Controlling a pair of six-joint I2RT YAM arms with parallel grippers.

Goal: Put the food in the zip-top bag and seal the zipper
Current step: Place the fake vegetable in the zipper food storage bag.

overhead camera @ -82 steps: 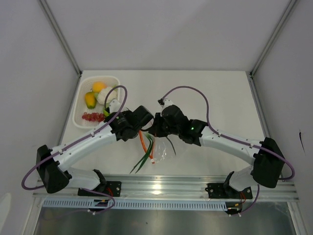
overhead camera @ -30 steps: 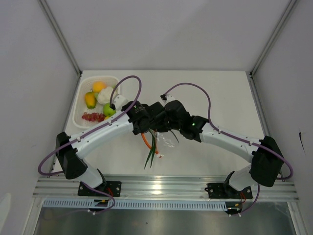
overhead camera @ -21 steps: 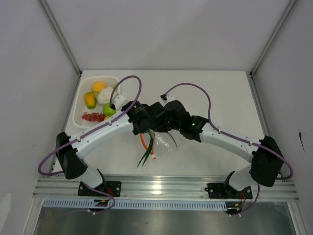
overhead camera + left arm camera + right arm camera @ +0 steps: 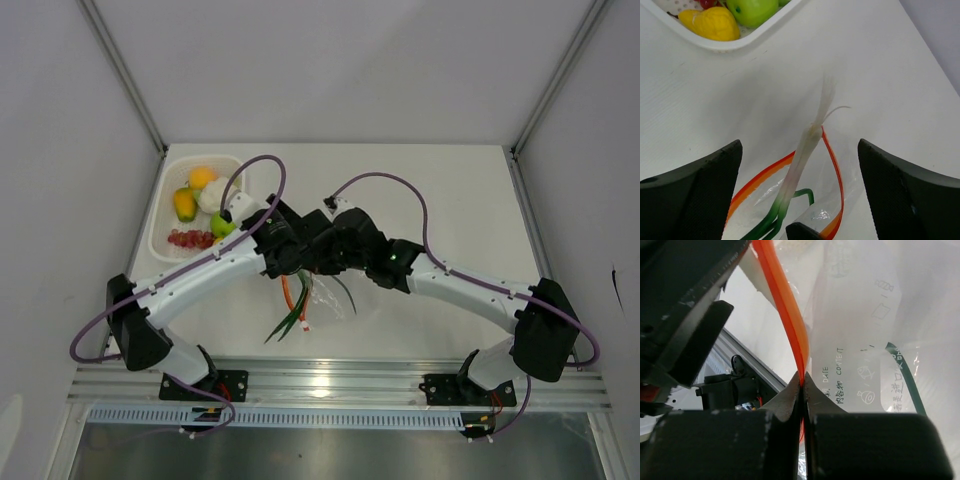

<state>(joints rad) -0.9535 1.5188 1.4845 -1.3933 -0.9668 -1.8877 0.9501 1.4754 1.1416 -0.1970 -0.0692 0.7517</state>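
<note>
My right gripper [image 4: 801, 382] is shut on the orange-red zipper [image 4: 785, 305], holding the mouth of the clear zip-top bag [image 4: 865, 315] up. The long green stalks [image 4: 802, 155] stand in the open bag mouth, their white end poking out past the zipper [image 4: 834, 165]. Around them my left gripper [image 4: 799, 145] is wide open and touches nothing. From above, the bag [image 4: 328, 298] hangs under both grippers and the stalks' leaves [image 4: 288, 318] trail toward the near left. The other food, an orange ball [image 4: 202, 176], yellow-orange fruit [image 4: 184, 204], cauliflower [image 4: 212, 195], green apple [image 4: 222, 226] and red pieces [image 4: 188, 239], lies in the basket.
The white mesh basket [image 4: 160, 225] stands at the back left of the table, just left of the left arm. An aluminium rail [image 4: 330, 385] runs along the near edge. Purple cables loop over both arms.
My left gripper has opened and let go of the green stalks, then risen slightly. The stalks' leaves have swung to the near left. The right gripper keeps its hold.
</note>
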